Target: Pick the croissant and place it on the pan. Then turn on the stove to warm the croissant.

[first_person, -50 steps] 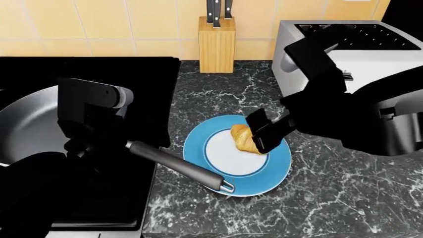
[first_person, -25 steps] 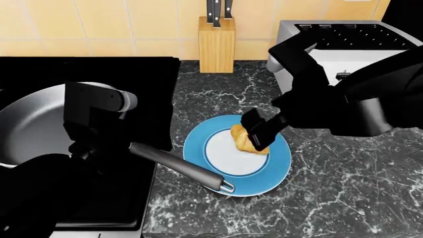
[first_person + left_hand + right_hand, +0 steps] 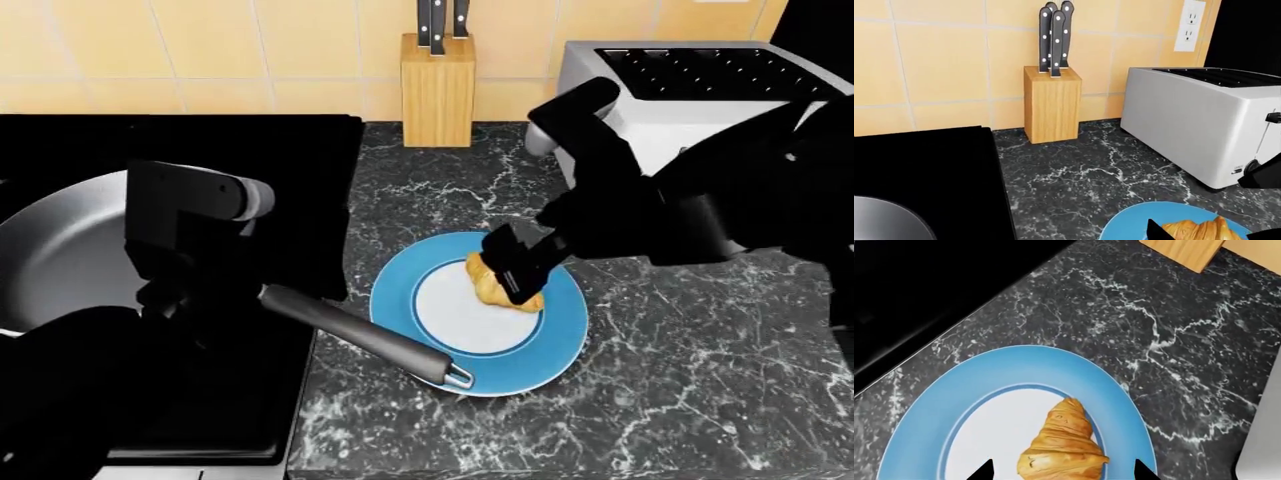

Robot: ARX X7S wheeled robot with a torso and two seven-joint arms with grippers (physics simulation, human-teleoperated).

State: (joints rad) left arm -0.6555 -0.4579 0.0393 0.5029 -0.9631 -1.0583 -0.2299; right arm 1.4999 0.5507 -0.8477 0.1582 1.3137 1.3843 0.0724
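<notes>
Right wrist view: the croissant point(image 3: 1063, 443) lies between the right tool's point(image 3: 1061, 471) spread fingertips, its long axis pointing away from the tool; nothing gripped yet.

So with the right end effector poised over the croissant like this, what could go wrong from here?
1. The right end effector straddles the golden-brown ridged croissant with fingertips spread wide; closing off-centre could push it across the blue-rimmed white plate rather than grip it.
2. The round dark grey pan's long handle overhangs the plate's rim, so carrying the croissant toward the pan could clip it.
</notes>
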